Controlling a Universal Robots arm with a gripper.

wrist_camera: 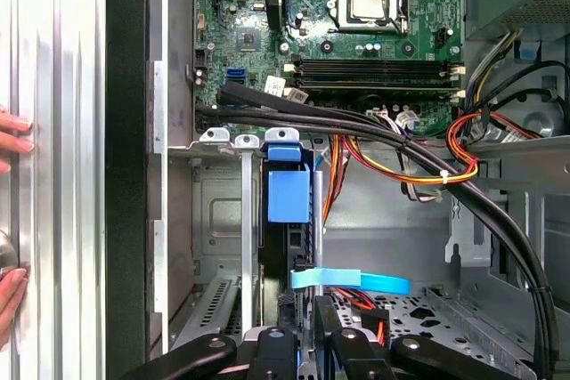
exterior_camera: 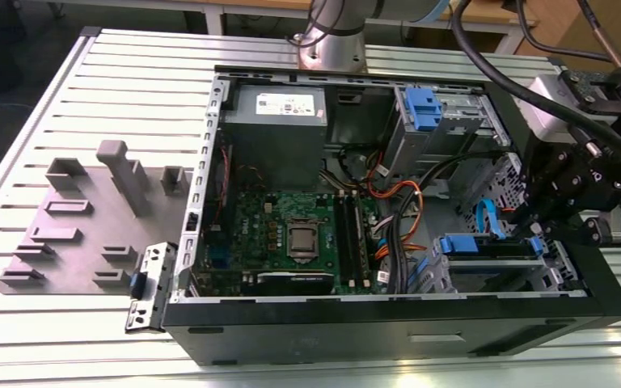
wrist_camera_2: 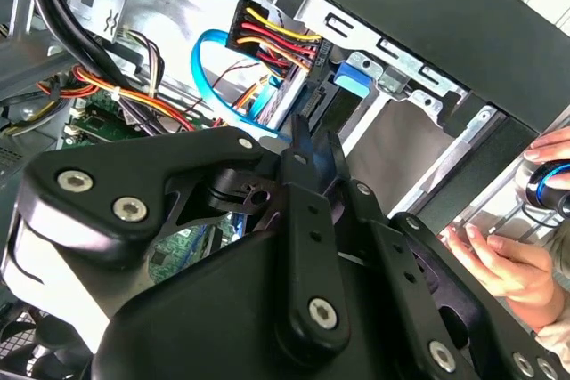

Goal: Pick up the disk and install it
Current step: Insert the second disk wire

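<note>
A slatted metal table [exterior_camera: 62, 121] of pale aluminium profiles carries the scene in the exterior view, its grooves running across the surface and catching bright glare along the near edge. Beyond the table's far edge stands a wooden desk [exterior_camera: 289, 6] on pale legs, with dark floor [exterior_camera: 9, 48] to the side of it toward the exterior view's left. A brown wooden panel [exterior_camera: 553, 24] rises behind the table toward the exterior view's right. On the table lies a grey fixture plate [exterior_camera: 73, 234] with upright blocks.
</note>
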